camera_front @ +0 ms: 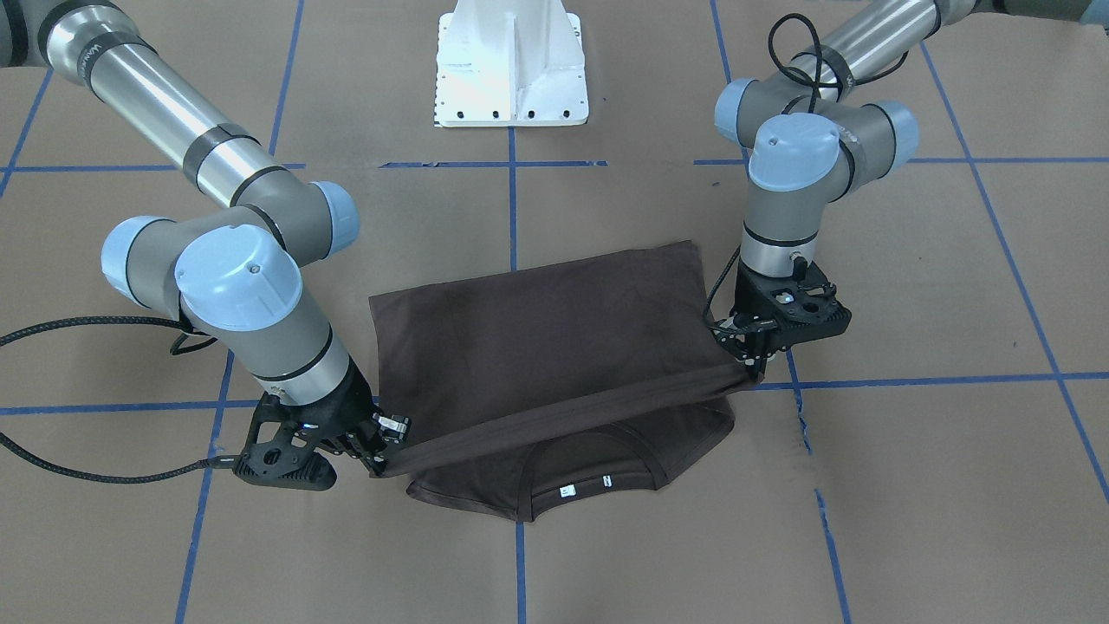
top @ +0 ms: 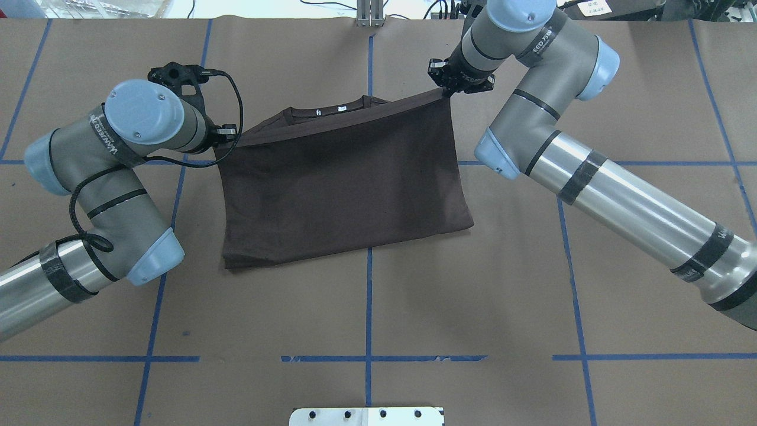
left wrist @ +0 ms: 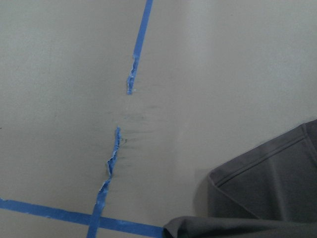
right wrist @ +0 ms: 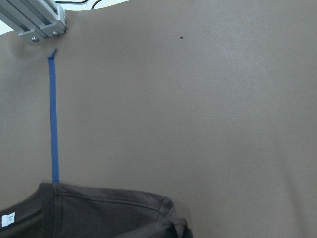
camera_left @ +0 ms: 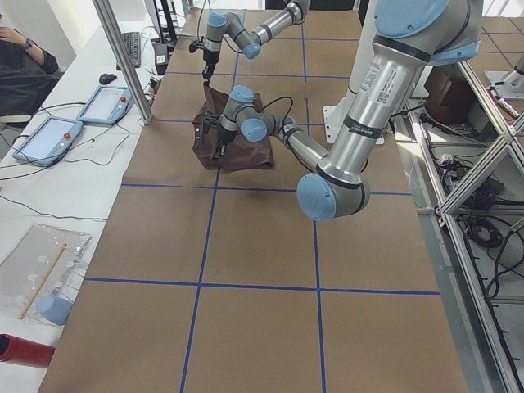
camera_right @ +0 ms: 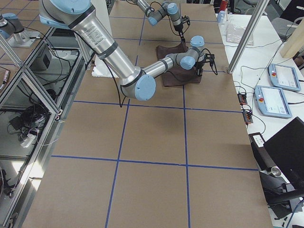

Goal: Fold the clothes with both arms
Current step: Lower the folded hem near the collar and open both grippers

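Observation:
The dark brown T-shirt [camera_front: 554,347] lies folded on the brown paper table, and it also shows in the overhead view [top: 343,183]. Its collar [camera_front: 589,485] with small white labels points away from the robot. My left gripper [camera_front: 752,371] is shut on one corner of the shirt's upper layer; it also shows in the overhead view [top: 227,137]. My right gripper [camera_front: 381,459] is shut on the other corner, also seen from overhead [top: 445,92]. The edge between them is pulled taut, a little above the table, over the collar end. The wrist views show mostly shirt cloth [left wrist: 267,193] [right wrist: 109,213] and table.
The white pedestal base [camera_front: 511,65] stands at the robot's side of the table. Blue tape lines [top: 368,307] cross the paper. Beside the table's far edge are tablets [camera_left: 49,135], an aluminium post [camera_left: 123,57] and a seated person [camera_left: 24,74].

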